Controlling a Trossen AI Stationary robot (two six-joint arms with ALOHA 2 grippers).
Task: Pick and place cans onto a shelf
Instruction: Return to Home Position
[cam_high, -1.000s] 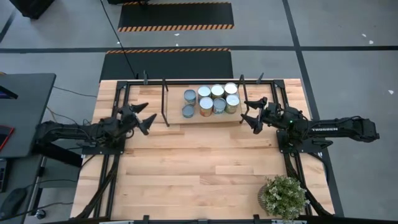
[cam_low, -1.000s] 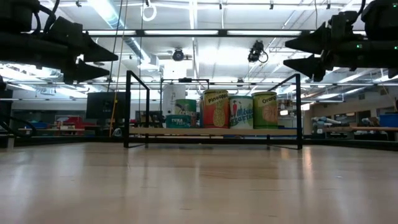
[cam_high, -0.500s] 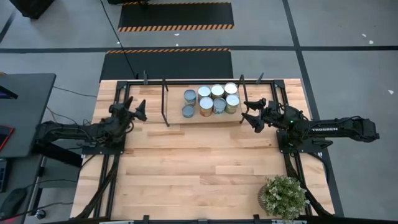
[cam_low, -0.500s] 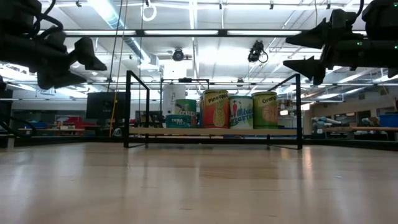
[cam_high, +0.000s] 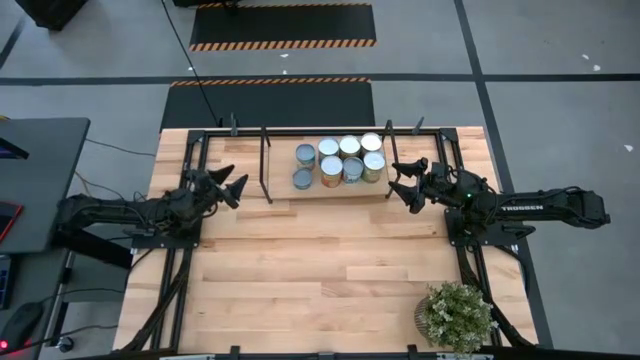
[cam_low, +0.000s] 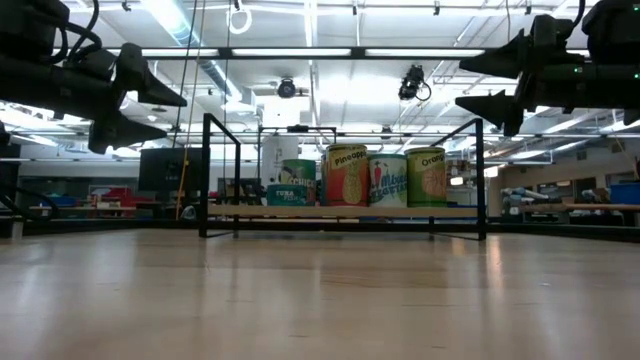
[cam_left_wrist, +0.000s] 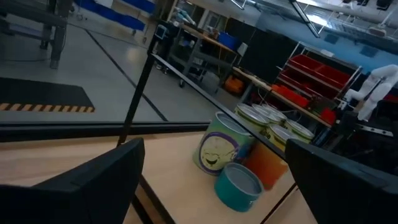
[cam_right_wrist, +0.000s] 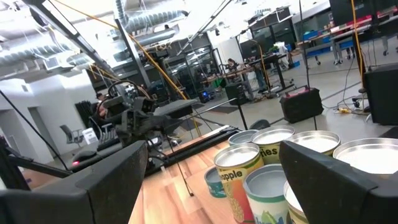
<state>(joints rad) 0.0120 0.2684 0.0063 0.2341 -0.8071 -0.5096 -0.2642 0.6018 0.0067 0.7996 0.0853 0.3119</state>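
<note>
Eight cans (cam_high: 340, 160) stand upright on their bases in a cluster on the low light-wood shelf (cam_high: 330, 192) at the table's far middle. They also show in the low view (cam_low: 365, 175) and in both wrist views (cam_left_wrist: 221, 152) (cam_right_wrist: 239, 168). My left gripper (cam_high: 228, 186) is open and empty, in the air left of the shelf's black end rail (cam_high: 265, 165). My right gripper (cam_high: 400, 180) is open and empty, in the air just right of the shelf, fingers pointing toward the cans. In the low view both grippers (cam_low: 165, 110) (cam_low: 490, 85) hang above can height.
A potted plant (cam_high: 455, 315) stands at the table's near right corner. Black frame rails (cam_high: 200, 150) run along the table's sides and far edge. A dark desk (cam_high: 40, 170) stands off the table's left. Bare wood tabletop (cam_high: 320, 270) lies in front of the shelf.
My left gripper has twisted about its wrist and swung a little toward the table's far edge, then back toward the shelf's left end. It ends slightly nearer the far edge than a second ago. The cans have not moved.
</note>
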